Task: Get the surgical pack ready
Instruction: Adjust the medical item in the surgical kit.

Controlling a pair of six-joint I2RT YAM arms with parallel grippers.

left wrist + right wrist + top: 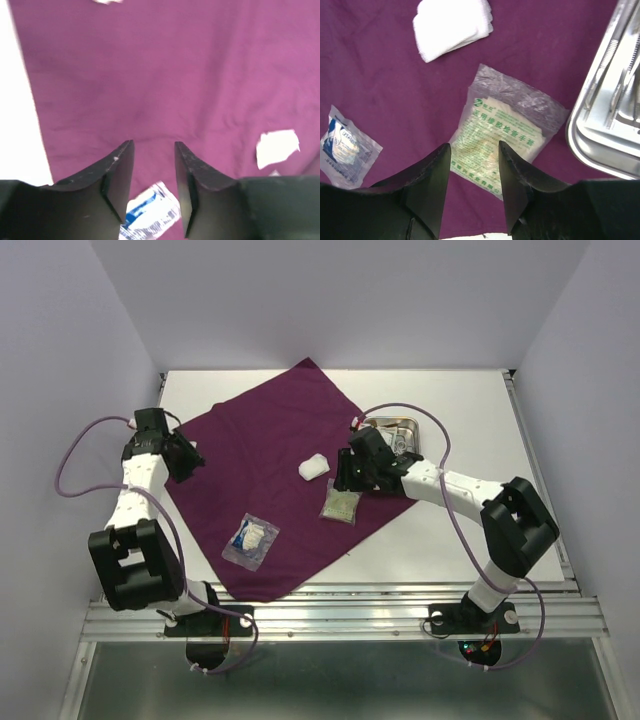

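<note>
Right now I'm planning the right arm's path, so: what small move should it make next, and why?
Probably lower straight down onto the green-printed packet: the right jaws stand open, empty, above it, and it lies flat on the purple cloth.

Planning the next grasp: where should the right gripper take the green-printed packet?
Probably the near short edge of the green-printed packet, straight from above: it lies flat on the cloth, and the open right gripper hangs just over that end, clear of the tray.

Gauze [314,467], blue packet [250,540], green packet [340,505] on purple cloth [260,440]; steel tray [395,421] by right corner
</note>
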